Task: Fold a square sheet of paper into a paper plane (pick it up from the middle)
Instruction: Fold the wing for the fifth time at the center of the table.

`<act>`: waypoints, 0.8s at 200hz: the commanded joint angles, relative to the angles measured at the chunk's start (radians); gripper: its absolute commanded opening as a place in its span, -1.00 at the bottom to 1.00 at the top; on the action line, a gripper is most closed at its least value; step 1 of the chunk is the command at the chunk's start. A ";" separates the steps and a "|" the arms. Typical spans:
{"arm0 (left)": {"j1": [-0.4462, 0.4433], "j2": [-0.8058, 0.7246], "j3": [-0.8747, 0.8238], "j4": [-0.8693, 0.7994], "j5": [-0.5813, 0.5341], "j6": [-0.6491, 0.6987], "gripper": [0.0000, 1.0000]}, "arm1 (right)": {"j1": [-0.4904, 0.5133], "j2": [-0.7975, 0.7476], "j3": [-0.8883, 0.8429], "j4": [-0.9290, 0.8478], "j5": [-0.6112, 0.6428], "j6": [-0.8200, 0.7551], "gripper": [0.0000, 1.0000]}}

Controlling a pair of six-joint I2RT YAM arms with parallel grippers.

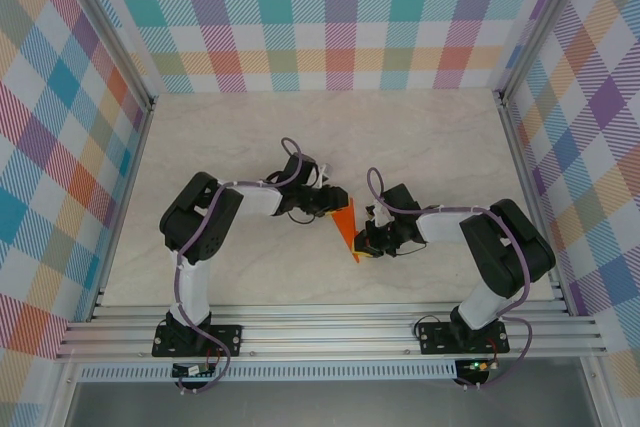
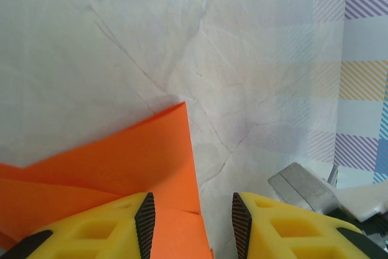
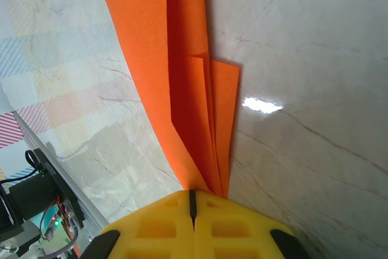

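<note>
High overhead view, wrist views close, sharing orange paper (image 3: pixel 182 59)

The table top (image 1: pixel 400 137) is pale like marble, with thin dark lines running over it. Walls with checks of pink, blue, green, orange and purple stand round it: the back wall (image 1: pixel 340 17) at 12 o'clock, the left wall (image 1: pixel 50 147) at 9 o'clock and the right wall (image 1: pixel 600 127) at 3 o'clock. Silver metal posts (image 1: pixel 110 37) run up the corners. Silver metal rails (image 1: pixel 330 332) lie along the 6 o'clock edge. A small bright spot of light (image 3: pixel 262 105) shines on the table.
</note>
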 commanded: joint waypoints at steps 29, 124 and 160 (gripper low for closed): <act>0.113 0.069 0.080 -0.043 -0.130 0.115 -0.15 | 0.013 0.058 -0.041 -0.174 0.121 -0.025 -0.94; 0.132 -0.126 0.119 -0.168 -0.121 0.108 -0.12 | 0.013 0.075 0.011 -0.177 0.111 -0.030 -0.92; 0.054 -0.235 0.012 -0.179 -0.128 0.028 -0.33 | 0.013 0.091 0.018 -0.159 0.106 -0.025 -0.92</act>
